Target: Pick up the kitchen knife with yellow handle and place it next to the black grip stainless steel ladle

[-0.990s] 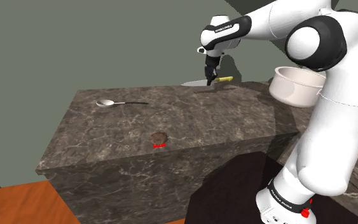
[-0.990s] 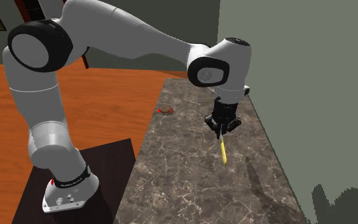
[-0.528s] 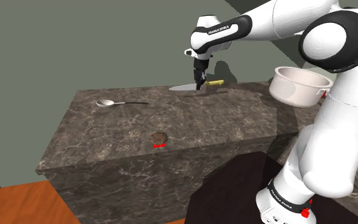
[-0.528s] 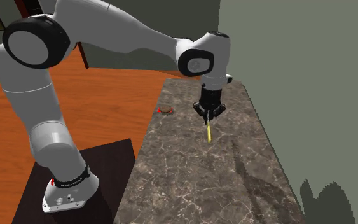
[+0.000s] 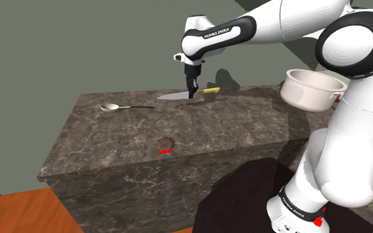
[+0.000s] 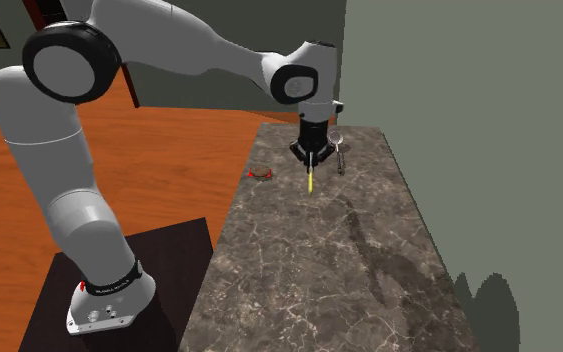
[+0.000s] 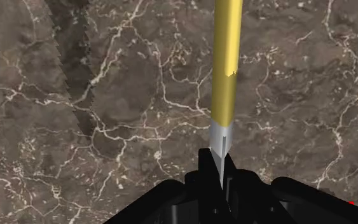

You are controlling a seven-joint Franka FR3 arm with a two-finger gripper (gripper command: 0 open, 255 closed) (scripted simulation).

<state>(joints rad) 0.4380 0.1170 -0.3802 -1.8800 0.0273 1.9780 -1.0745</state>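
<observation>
Pinching the knife (image 5: 173, 96) by its blade (image 7: 217, 136) above the table (image 5: 198, 126) (yellow handle (image 7: 226, 63) jutting free), the end effector (image 5: 193, 90) risks letting it swivel or slip short of the ladle (image 5: 116, 106).

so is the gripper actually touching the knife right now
Touching. In the wrist view the gripper is shut on the knife, with its black fingers clasping the grey part where it meets the yellow handle.

Yellow-handled knife (image 5: 175, 96) level in air, grey ladle (image 5: 126, 107) lying flat
</observation>
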